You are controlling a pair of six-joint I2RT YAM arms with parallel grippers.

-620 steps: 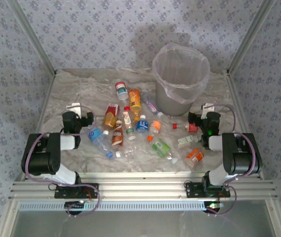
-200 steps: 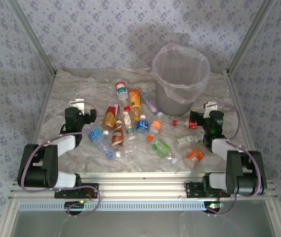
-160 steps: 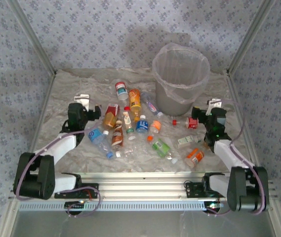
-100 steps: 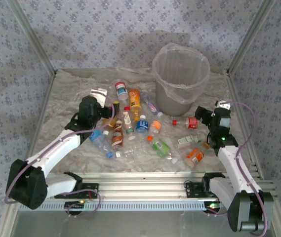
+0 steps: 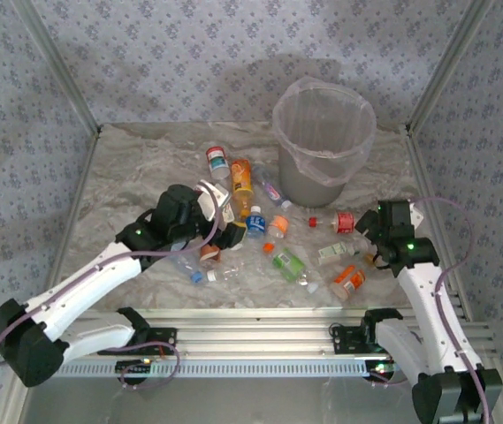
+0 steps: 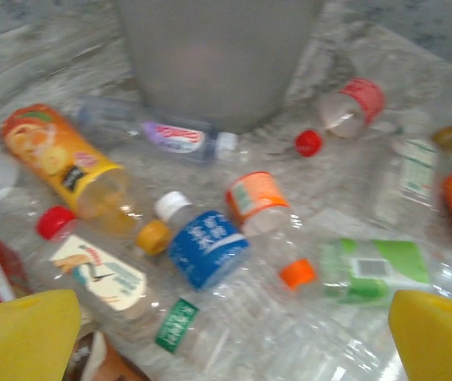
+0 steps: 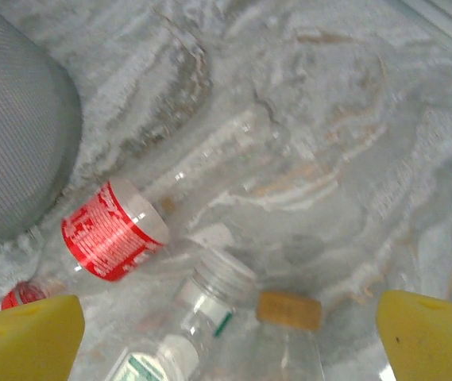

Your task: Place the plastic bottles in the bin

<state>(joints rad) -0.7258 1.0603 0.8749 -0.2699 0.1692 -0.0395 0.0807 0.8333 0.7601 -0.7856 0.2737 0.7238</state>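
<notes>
Beneath my left claw (image 5: 223,215), whose yellow pads (image 6: 23,337) stand wide apart with nothing held, lies the thickest part of the plastic bottles (image 5: 253,225). A blue-labelled bottle (image 6: 207,248) with a white cap sits between the pads and slightly ahead. An orange juice bottle (image 6: 67,163) lies ahead and toward the left pad. A green-labelled bottle (image 6: 368,270) rests close to the right pad. Straight ahead, past the heap, rises the grey wall of the bin (image 6: 210,55).

My right claw (image 7: 226,333) is also spread open and empty above the marbled worktop (image 7: 329,119). A clear bottle with a white neck ring (image 7: 210,294) lies just ahead between its pads, and a brown-capped bottle (image 7: 289,311) sits beside that one. A red-labelled bottle (image 7: 114,230) lies further ahead on the left, near the bin.

I judge this to be the approach for the first pick, with every bottle I can see lying outside the bin. I would commit each claw to one bottle and turn the wrist so the pads cross its body, not its length. The blue one is crowded (neighbours lie right against it), so I would descend slowly. Thin clear plastic may buckle or slip, so gripping at the label seems safest. I would release only once the bottle is above the bag-lined rim.
</notes>
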